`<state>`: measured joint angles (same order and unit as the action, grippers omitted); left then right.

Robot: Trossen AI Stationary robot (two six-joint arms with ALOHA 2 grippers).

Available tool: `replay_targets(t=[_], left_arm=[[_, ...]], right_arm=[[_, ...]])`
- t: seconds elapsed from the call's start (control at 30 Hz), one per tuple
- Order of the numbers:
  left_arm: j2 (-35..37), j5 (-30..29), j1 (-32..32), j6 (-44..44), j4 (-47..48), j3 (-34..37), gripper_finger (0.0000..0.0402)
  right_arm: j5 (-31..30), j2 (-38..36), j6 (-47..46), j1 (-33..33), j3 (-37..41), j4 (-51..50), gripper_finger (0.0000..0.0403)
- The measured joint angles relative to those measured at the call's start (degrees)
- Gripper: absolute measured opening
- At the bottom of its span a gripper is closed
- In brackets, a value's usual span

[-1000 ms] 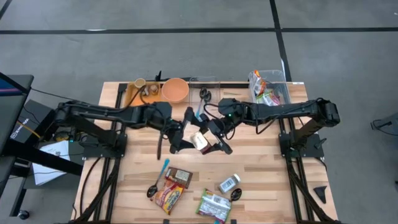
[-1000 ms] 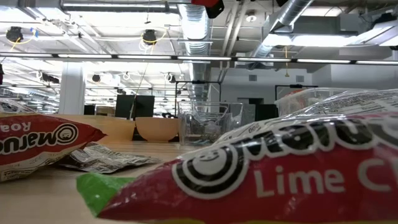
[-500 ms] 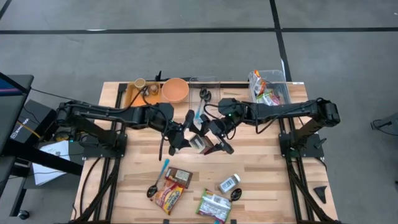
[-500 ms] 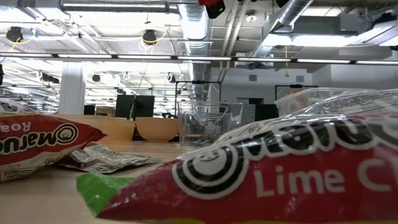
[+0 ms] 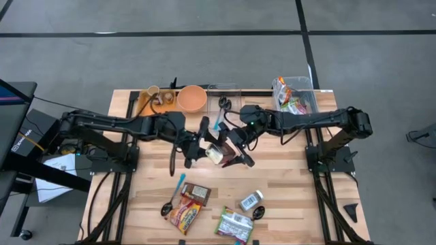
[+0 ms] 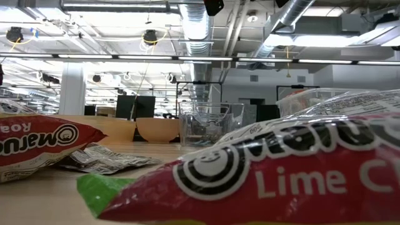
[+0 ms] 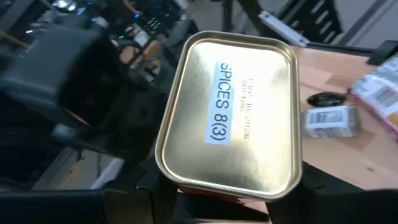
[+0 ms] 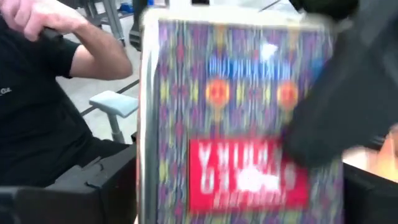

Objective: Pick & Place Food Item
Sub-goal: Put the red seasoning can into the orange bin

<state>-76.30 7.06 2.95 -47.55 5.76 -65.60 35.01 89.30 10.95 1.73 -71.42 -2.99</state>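
A flat spice tin (image 5: 215,154) hangs above the table's middle, between my two grippers. In the left wrist view its gold underside (image 7: 231,115) carries a label reading SPICES 8(3). In the right wrist view its patterned face with a red label (image 8: 242,112) fills the picture. My left gripper (image 5: 201,145) reaches in from the table's left and is shut on the tin. From the table's right comes my right gripper (image 5: 236,152), which stands open around the tin's other end. My left gripper pinches the tin's end nearest it (image 7: 230,190) between its two fingers, one on each long side. The fingers (image 7: 163,194) come roughly level from the table's left. The tin is lifted clear of the table, its gold underside toward the left wrist. My right gripper has a finger on either side of the tin; whether they touch it I cannot tell.
Noodle packets (image 5: 185,207) (image 5: 235,224), a small bottle (image 5: 251,201) and spoons lie near the front edge. An orange bowl (image 5: 192,97), a wooden tray (image 5: 146,101) and a clear bin of packets (image 5: 294,95) stand along the far edge. A person (image 8: 56,93) sits beyond the table.
My left gripper has closed its fingers onto the tin from the table's left. The tin has shifted a little toward the left gripper and stays clear of the table.
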Motion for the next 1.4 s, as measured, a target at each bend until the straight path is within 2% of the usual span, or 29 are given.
replay_targets(t=[0.27,0.33,0.47,0.57,0.8,1.03,1.17,1.4], left_arm=[[7.56,-8.37,1.94,0.93,4.64,-0.18,0.0176],[9.37,-12.97,2.18,1.56,6.98,-0.17,0.0176],[12.38,-27.26,1.66,4.39,11.88,-0.15,0.0175],[13.25,-35.71,-1.08,9.81,16.19,-0.17,0.0175],[13.28,-42.79,-11.42,21.21,29.46,-0.13,0.0175],[11.94,-43.89,-27.53,30.33,40.81,-0.13,0.0175],[9.47,-40.27,-35.92,35.29,49.96,-0.14,0.0175],[-0.38,-34.13,-43.16,43.03,66.21,-0.11,0.0175]], right_arm=[[0.88,0.11,-3.44,3.23,0.13,-3.83,0.0378],[-0.46,0.0,-4.22,3.96,0.13,-5.86,0.038],[-2.13,0.02,-6.66,5.27,1.25,-9.48,0.0381],[-2.32,0.02,-8.76,6.07,3.03,-10.75,0.0381],[-4.19,0.04,-11.66,7.82,7.66,-10.4,0.0381],[-4.47,0.04,-12.49,8.23,9.88,-8.58,0.0382],[-4.36,0.04,-12.47,8.21,9.88,-8.25,0.0382],[-3.55,0.04,-12.45,8.23,9.88,-8.39,0.0382]])
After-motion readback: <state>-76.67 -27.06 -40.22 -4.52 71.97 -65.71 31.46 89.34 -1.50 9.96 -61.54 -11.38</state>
